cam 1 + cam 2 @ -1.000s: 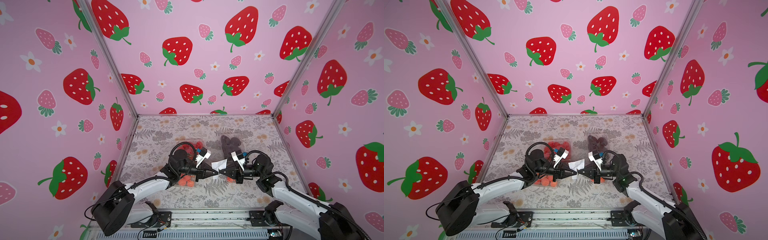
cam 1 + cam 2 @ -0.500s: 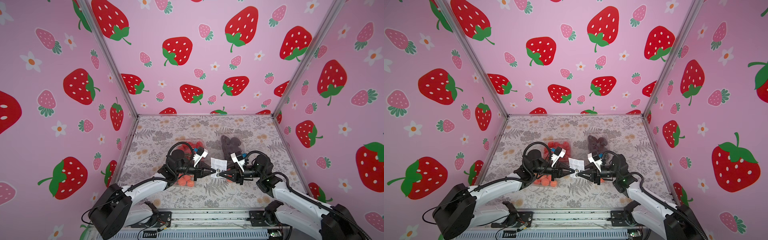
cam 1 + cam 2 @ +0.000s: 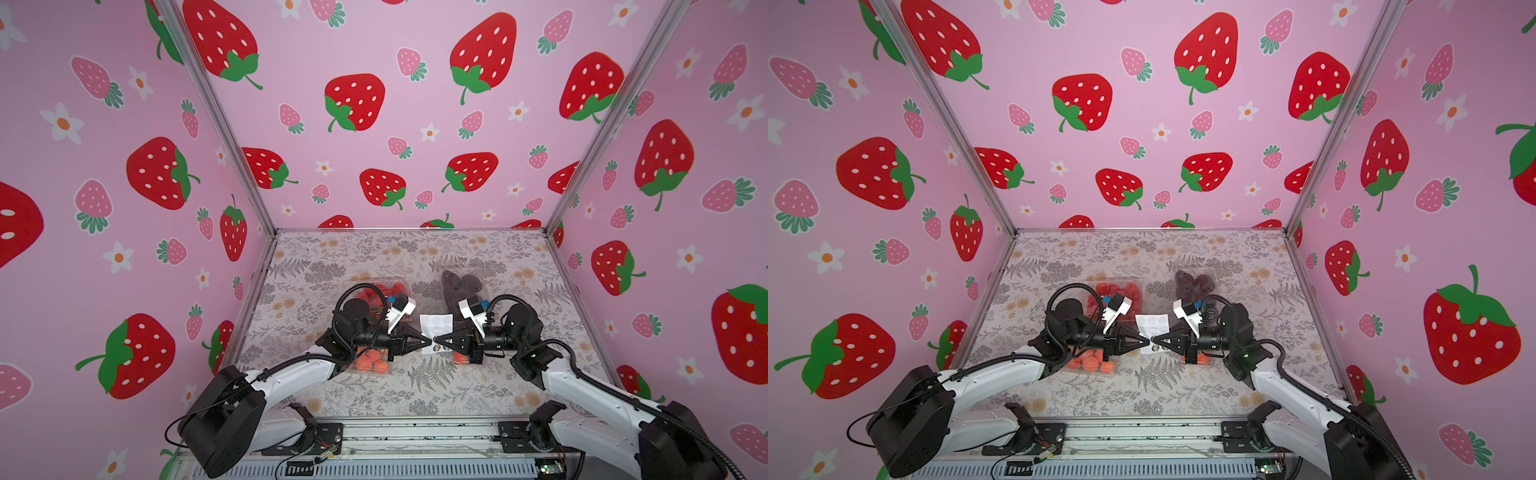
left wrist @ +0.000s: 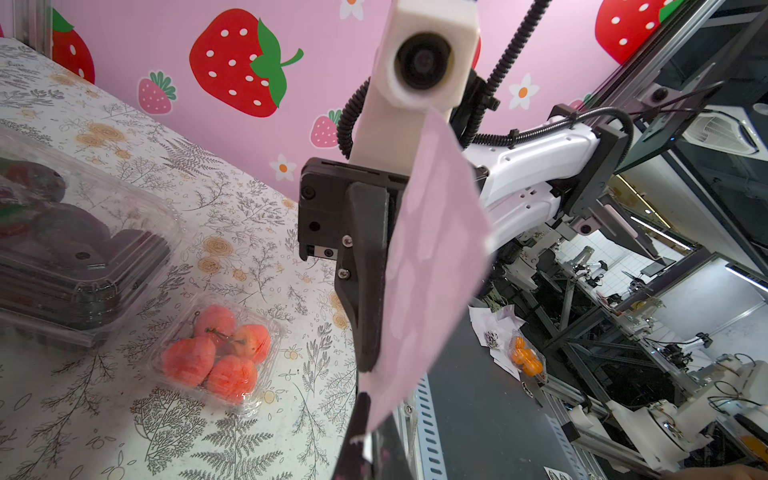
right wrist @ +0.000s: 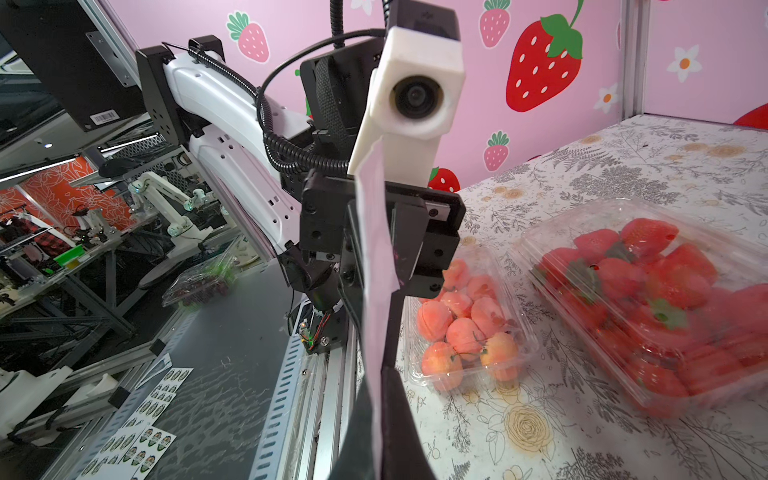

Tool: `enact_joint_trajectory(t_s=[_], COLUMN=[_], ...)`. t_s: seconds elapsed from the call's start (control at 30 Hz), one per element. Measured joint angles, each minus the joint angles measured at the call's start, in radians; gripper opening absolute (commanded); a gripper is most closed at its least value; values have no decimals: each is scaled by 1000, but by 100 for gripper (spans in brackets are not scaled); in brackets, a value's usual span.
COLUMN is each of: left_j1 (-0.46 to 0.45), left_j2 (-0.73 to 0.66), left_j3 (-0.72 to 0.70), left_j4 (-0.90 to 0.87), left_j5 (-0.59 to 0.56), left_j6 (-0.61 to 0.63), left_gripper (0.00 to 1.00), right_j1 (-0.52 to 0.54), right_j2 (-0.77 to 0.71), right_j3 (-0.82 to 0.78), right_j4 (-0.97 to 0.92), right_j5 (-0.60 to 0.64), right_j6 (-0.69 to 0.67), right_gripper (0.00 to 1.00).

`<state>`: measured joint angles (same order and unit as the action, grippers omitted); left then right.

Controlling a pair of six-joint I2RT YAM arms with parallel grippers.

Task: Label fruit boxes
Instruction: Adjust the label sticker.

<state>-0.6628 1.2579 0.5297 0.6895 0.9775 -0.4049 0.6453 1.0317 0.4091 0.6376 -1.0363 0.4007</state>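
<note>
Four clear plastic lidded boxes stand in two rows on the flower-patterned table (image 3: 415,390). In the near row, the box of orange-pink fruits (image 3: 371,365), round and packed close, lies partly under the left arm. The small box (image 3: 460,358) lies partly under the right arm, and a wrist view shows only a few orange-red stemmed fruits inside it (image 4: 216,353). Above the gap between these two, the left gripper (image 3: 428,341) and the right gripper (image 3: 439,341) meet tip to tip. Both are clenched on the near edge of a white sticker sheet (image 3: 435,326), which is held clear of the table. In the wrist views the sheet runs from each gripper's own fingers up toward the other. In the far row, the strawberry box (image 3: 386,287), full of red berries with green caps, sits behind the orange-pink one and just apart from it. The box of dark fruits (image 3: 463,284), purple-black and lumpy under its clear lid, sits behind the small one. The two far boxes stand apart, with bare table between them.
</note>
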Motion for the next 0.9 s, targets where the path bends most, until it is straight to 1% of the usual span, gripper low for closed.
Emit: enact_joint_trajectory(t_s=[0.3, 0.43, 0.47, 0.53, 0.67, 0.9], left_j1=[0, 0, 0, 0, 0, 0], left_j2=[0, 2, 2, 2, 3, 31], left_j3=[0, 0, 0, 0, 0, 0], left_j4=[-9, -13, -13, -13, -13, -13], left_j5=[-8, -13, -16, -26, -51, -69], left_j6=[8, 8, 8, 9, 9, 10], left_gripper=[1, 4, 11, 18, 21, 22], right_j1=[-1, -3, -4, -5, -4, -4], right_j2=[15, 23, 23, 23, 25, 46], right_j3=[1, 1, 1, 1, 2, 9], right_j4=[12, 13, 13, 12, 11, 0], right_j5=[-21, -27, -26, -25, -16, -13], right_j6=[-2, -2, -2, -5, -10, -13], right_gripper=[0, 0, 0, 0, 0, 0])
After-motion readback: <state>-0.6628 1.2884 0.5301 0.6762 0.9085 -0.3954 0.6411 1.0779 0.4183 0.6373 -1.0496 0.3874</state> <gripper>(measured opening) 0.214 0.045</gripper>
